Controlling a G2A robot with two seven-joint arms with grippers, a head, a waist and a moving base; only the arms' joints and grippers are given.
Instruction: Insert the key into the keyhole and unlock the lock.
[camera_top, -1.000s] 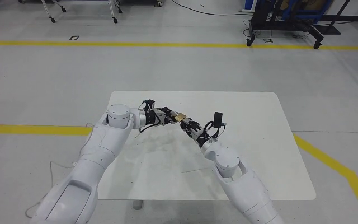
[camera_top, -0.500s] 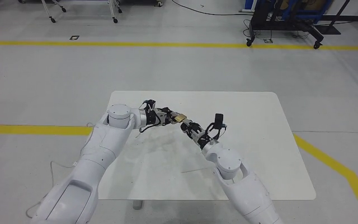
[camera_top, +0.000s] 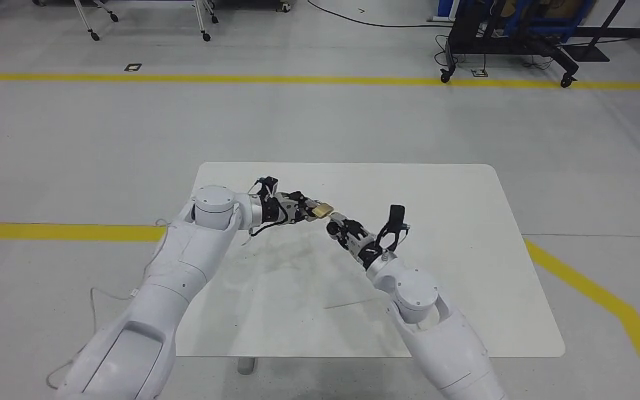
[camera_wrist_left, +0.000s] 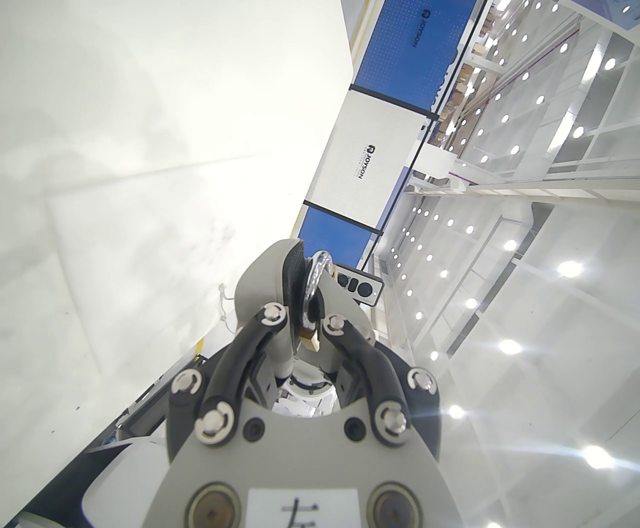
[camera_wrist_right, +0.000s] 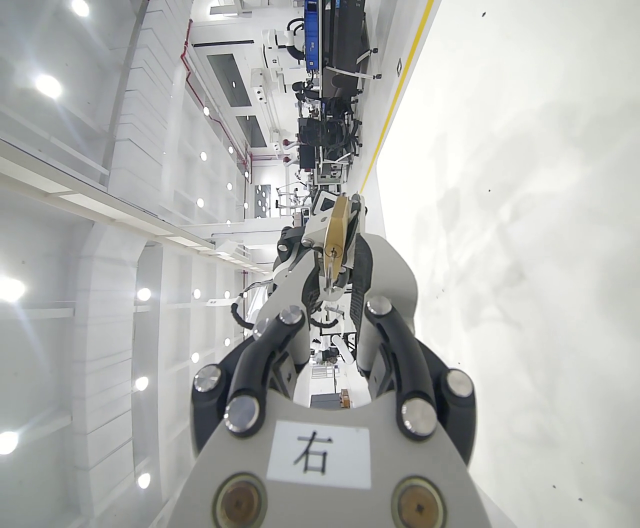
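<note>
Lock (camera_top: 320, 210) of brass is held over the white table (camera_top: 450, 200), at about 11 o'clock from the table's middle, clamped in the left gripper (camera_top: 303, 208). Its long axis runs roughly from 10 o'clock to 4 o'clock in the top view. The body sticks out past the fingertips, and its free end points toward 4 o'clock, at the right gripper (camera_top: 336, 225).

In the left wrist view the left gripper (camera_wrist_left: 309, 287) has its jaws drawn in close on the lock. The silver shackle (camera_wrist_left: 314, 277) shows between the pads, with a sliver of brass nearer the palm.

In the right wrist view the lock (camera_wrist_right: 336, 225) is seen end-on, and the keyhole (camera_wrist_right: 333, 248) faces the right gripper (camera_wrist_right: 342, 282). That gripper's jaws are part open around the key (camera_wrist_right: 327, 274), not pinching it. The key's blade lies in line with the lock's long axis and points into the keyhole. The tip is in the keyhole.

The right gripper sits at 4 o'clock from the lock, and the left gripper at 9 o'clock.
</note>
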